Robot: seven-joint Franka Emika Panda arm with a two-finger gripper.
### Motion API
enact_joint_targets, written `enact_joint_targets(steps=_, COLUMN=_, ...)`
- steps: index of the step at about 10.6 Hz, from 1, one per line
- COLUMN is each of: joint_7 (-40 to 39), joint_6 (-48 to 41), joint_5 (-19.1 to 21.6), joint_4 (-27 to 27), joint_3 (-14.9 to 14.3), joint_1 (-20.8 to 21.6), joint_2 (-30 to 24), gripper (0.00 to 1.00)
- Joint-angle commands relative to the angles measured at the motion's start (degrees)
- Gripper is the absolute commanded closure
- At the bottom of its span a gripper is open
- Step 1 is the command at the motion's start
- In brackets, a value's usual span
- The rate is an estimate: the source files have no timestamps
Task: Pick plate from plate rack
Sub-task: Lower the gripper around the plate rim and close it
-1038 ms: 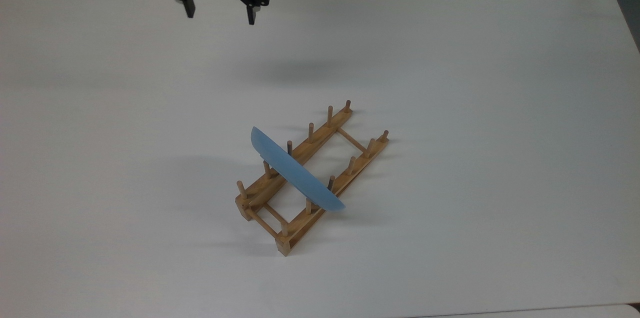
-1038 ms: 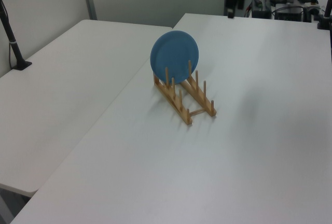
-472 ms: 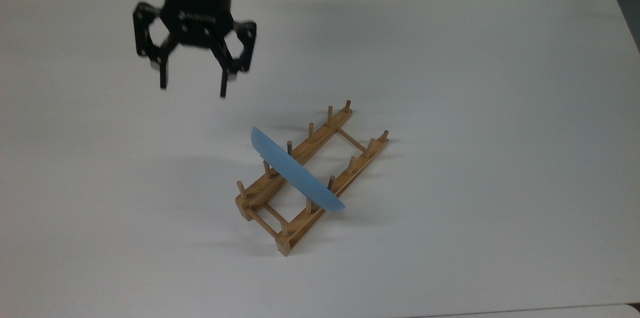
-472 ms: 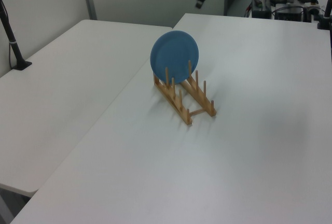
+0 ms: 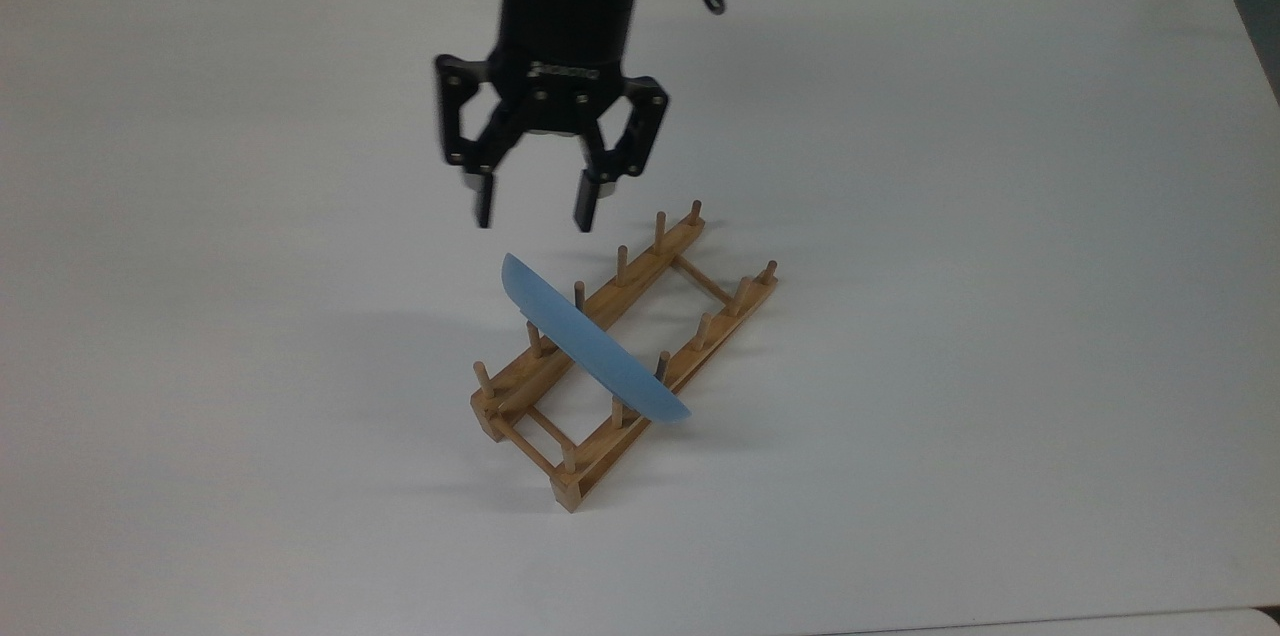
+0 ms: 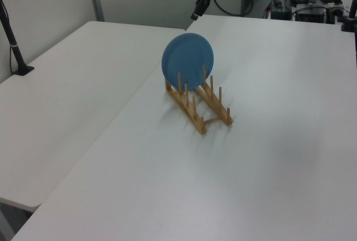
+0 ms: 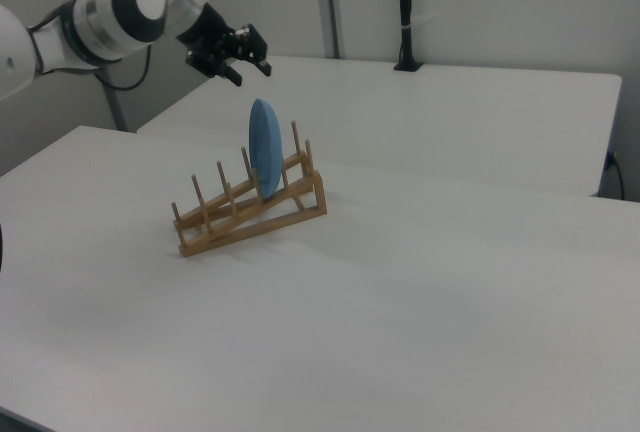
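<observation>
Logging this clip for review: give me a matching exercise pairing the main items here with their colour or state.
Things:
1. round light-blue plate
2. light-brown wooden plate rack
3. black two-finger gripper
4. white table

States:
A. lying flat, carrying the rack
B. in the air, fingers apart
C. standing on edge between pegs
D. two rails with upright pegs

Pairs: 1-C, 2-D, 3-B, 4-A

A plain light-blue is shown by the plate, with no pattern on it. A light-brown wood tone is seen on the plate rack, pegs included. The gripper is coloured black, its jaws black too, under a white arm. The tabletop is plain white.
</observation>
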Motion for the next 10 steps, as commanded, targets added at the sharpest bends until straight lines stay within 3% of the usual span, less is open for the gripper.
enact_joint_targets(steps=1, joint_7=3.18, joint_6=-0.45, joint_5=-8.89, joint_4=-1.30, joint_3=-0.82, joint_1=2.53, joint_2=1.48, gripper=0.36)
enact_joint_targets(steps=3, joint_7=4.96, joint_6=-0.37, joint_5=-13.57, joint_4=-0.86, joint_3=-1.61, joint_1=2.70, joint_2=3.95, gripper=0.40)
enact_joint_targets(steps=5, joint_7=5.67, joint_6=-0.45, joint_5=-13.93, joint_4=-0.94, joint_3=-1.70, joint_1=3.84, joint_2=4.65, gripper=0.41)
enact_joint_targets(steps=7, joint_7=6.10, joint_6=-0.45, joint_5=-15.51, joint_4=-0.86, joint_3=-1.70, joint_1=4.37, joint_2=6.15, gripper=0.50)
enact_joint_targets(steps=9, joint_7=8.12, joint_6=-0.37, joint_5=-18.23, joint_4=-0.77, joint_3=-1.70, joint_1=4.37, joint_2=6.42, gripper=0.68)
enact_joint_targets(steps=10, joint_7=8.04, joint_6=-0.37, joint_5=-18.59, joint_4=-0.77, joint_3=-1.70, joint_1=4.37, joint_2=6.42, gripper=0.69)
